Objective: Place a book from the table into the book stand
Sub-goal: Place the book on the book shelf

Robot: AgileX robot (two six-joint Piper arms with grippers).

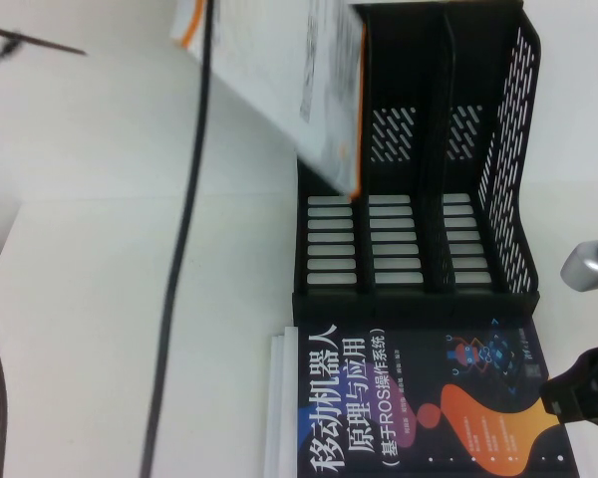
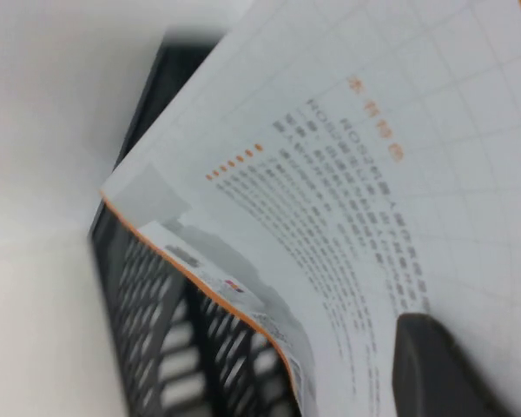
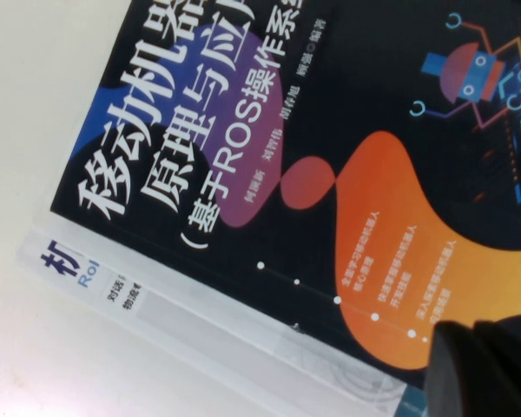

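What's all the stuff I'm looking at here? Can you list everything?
Book stand: one, black, three slots, far right of the table.
White book: one, orange edge, tilted, lower corner at the stand's leftmost slot.
Dark book: one, black with an orange patch, flat, atop a white book in front of the stand.
Cables: more than one, black, hanging across the left.
Table: one, white.
Left gripper: on the white book's cover.
Right gripper: at the dark book's right edge.

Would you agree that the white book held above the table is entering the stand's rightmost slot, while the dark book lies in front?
Not quite: in the high view the white book enters the black stand's leftmost slot. The dark book does lie in front.
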